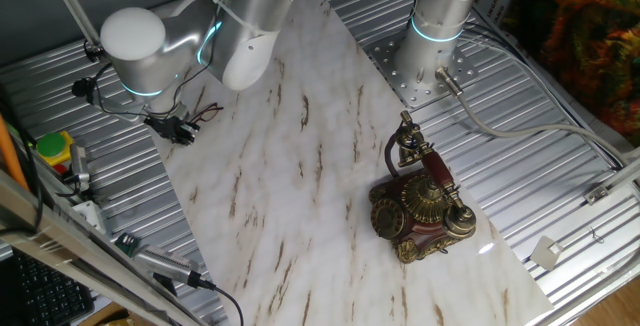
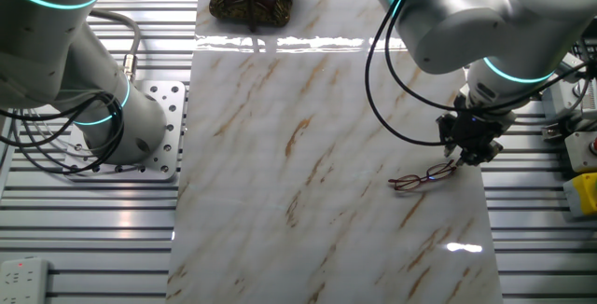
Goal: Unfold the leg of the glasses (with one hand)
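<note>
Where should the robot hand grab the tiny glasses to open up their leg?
Probably the thin leg end nearest the hand, coming straight down from above. The glasses lie flat on the marble sheet, so only a top-down pinch across the wire fits. Whether the hand already touches them is unclear.

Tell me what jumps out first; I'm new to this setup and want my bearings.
The ornate antique brass-and-red telephone stands at one end of the white marble-patterned sheet. Near the opposite end, the silver-grey arm's black claw hangs right at the thin reddish-brown wire-frame glasses lying near the sheet's edge.
</note>
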You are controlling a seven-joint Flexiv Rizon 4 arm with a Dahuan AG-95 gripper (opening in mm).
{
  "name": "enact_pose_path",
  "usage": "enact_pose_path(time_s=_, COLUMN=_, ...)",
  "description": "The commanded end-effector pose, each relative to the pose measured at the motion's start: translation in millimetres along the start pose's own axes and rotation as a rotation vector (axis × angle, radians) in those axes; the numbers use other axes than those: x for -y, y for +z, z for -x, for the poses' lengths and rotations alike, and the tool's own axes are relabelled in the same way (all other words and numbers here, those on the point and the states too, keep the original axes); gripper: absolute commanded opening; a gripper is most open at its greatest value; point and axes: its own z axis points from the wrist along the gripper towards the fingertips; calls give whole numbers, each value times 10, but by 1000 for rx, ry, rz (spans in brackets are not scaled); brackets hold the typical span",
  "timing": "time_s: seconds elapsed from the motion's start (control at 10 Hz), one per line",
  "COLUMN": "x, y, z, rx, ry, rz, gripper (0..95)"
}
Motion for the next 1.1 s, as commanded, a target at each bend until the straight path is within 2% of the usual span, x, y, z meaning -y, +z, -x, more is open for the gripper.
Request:
enact_pose_path(time_s=0.1, x=-1, y=6, z=-3, rx=1, ry=0, rz=-1, gripper=190)
enact_pose_path(time_s=0.3, x=-3, y=16, z=-4, rx=4, ry=-1, rz=-2, gripper=190)
enact_pose_path(time_s=0.4, x=-4, y=17, z=-5, rx=4, ry=0, rz=-2, gripper=0)
enact_pose_path(time_s=1.1, x=-5, y=22, z=-6, rx=13, ry=0, rz=-4, gripper=0)
